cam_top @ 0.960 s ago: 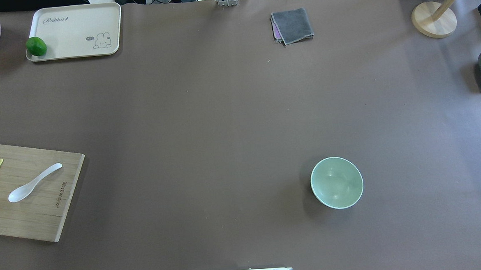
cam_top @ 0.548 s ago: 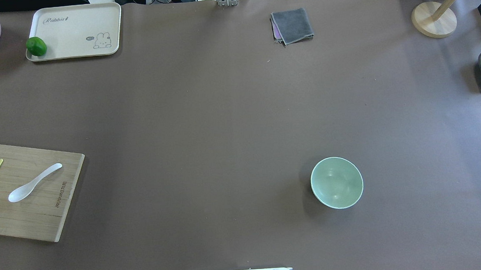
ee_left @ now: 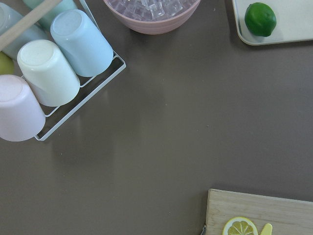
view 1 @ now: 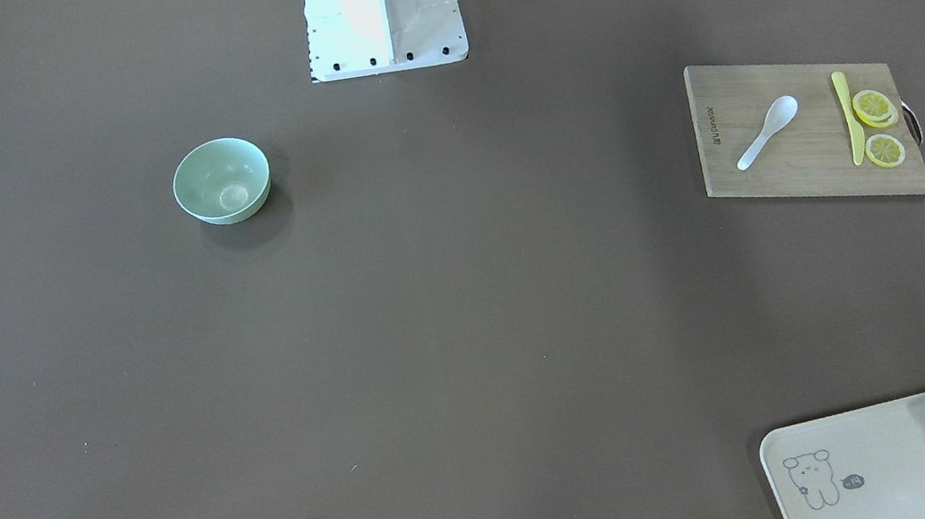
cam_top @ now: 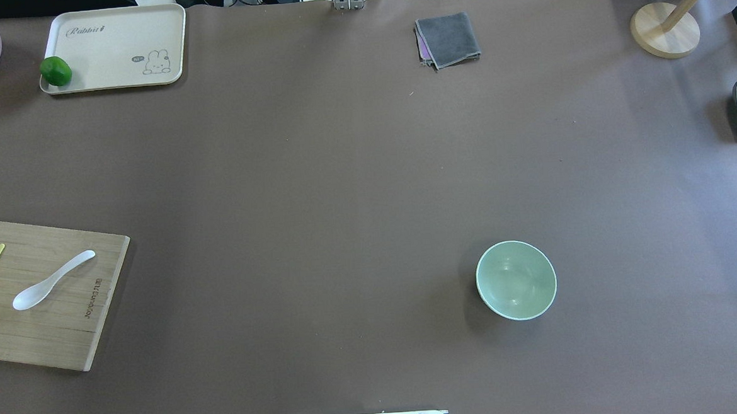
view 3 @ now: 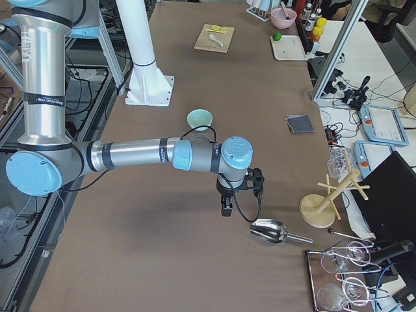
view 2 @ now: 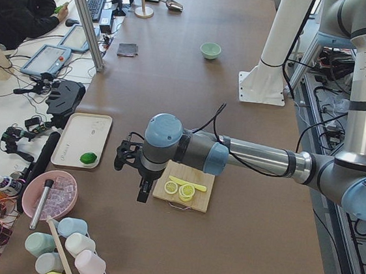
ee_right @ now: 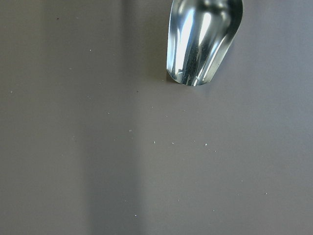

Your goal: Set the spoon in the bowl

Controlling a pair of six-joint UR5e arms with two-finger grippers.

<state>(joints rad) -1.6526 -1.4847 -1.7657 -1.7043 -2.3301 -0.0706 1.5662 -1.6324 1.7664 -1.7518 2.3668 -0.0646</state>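
One white, glossy spoon [cam_top: 51,282] lies flat on a wooden cutting board [cam_top: 47,331]. Its deep rounded scoop is on the side toward the left gripper [view 2: 142,191], and its short thick handle points away from it. In the left side view the spoon is hidden behind the left arm's wrist. There the left gripper hangs just beside the board's end, where the lemon slices [view 2: 186,191] and a flat yellow knife [view 2: 188,184] lie. I cannot tell whether this gripper is open or closed, because it shows only from the side, small and dark. The left wrist view cuts the board down to one corner with part of a lemon slice.

The bowl [cam_top: 516,280] is round, smooth and pale mint green. It stands upright on the matte brown table cover [cam_top: 341,170], well apart from the left gripper and nearer to the right gripper [view 3: 226,207]. The right gripper hangs over the table near a shiny metal scoop [view 3: 268,231]. Its state I also cannot tell. In the right wrist view the scoop's curved, mirror-like mouth is cut off by the top edge.
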